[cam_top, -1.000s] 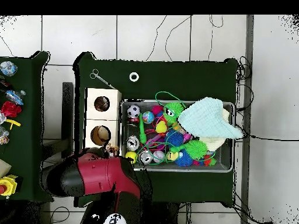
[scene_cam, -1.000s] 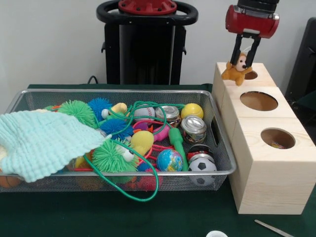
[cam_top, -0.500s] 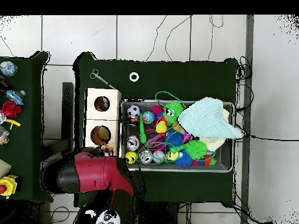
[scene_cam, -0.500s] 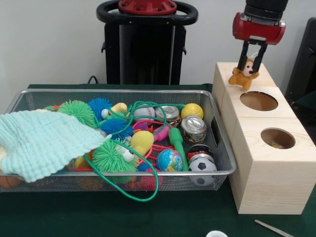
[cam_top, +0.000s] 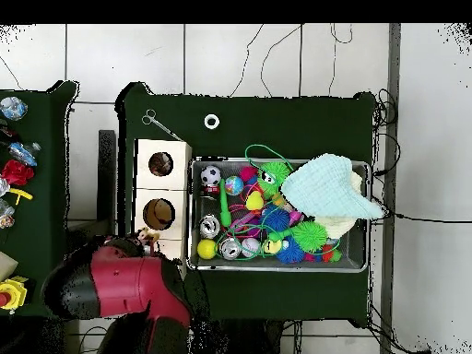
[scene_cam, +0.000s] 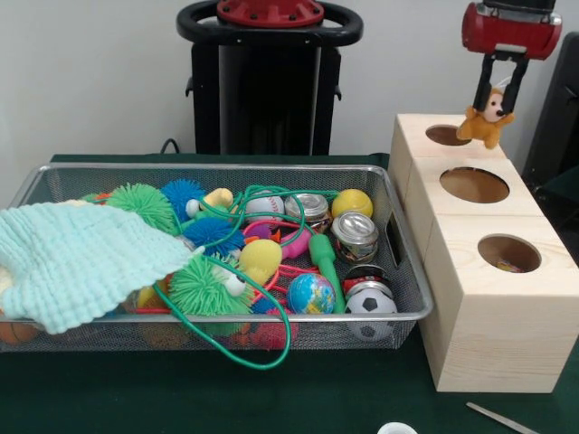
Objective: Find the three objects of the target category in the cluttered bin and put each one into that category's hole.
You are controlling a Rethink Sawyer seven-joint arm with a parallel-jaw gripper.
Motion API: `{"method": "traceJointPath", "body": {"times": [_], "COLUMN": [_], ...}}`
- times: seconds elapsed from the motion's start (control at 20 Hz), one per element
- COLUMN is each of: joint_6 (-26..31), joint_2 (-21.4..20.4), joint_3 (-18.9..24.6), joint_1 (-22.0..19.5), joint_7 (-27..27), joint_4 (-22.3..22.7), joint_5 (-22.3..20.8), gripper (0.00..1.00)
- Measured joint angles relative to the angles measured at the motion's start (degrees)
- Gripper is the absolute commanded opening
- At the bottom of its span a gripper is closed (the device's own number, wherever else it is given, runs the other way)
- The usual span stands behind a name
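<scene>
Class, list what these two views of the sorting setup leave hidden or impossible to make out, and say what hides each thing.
1. Bin contents under the mint cloth: covered in both views.
2. Far hole of the wooden box: in the overhead view the red arm covers it.
3. Inside the near hole: front view shows only a small coloured scrap, too small to identify.
4. Plush toy in the gripper: overhead view shows it only partly.

Box [scene_cam: 493, 298] was pale bare wood, matt, grain visible. Left of the box, the bin [scene_cam: 54, 181] was silvery wire mesh; inside it, a knitted mint cloth [scene_cam: 77, 258], shiny metal cans [scene_cam: 354, 237], fuzzy rubbery spiky balls [scene_cam: 204, 289], a glossy globe ball [scene_cam: 310, 294]. Above the box hung a plush toy [scene_cam: 488, 117].
</scene>
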Motion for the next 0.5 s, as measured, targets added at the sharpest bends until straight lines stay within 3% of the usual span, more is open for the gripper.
{"method": "traceJointPath", "body": {"times": [0.5], "joint_6": [0.0], "joint_2": [-2.7], "joint_3": [0.0], "joint_1": [-0.4], "joint_7": [0.0], "joint_4": [4.3], "joint_5": [2.9], "gripper": [0.0]}}
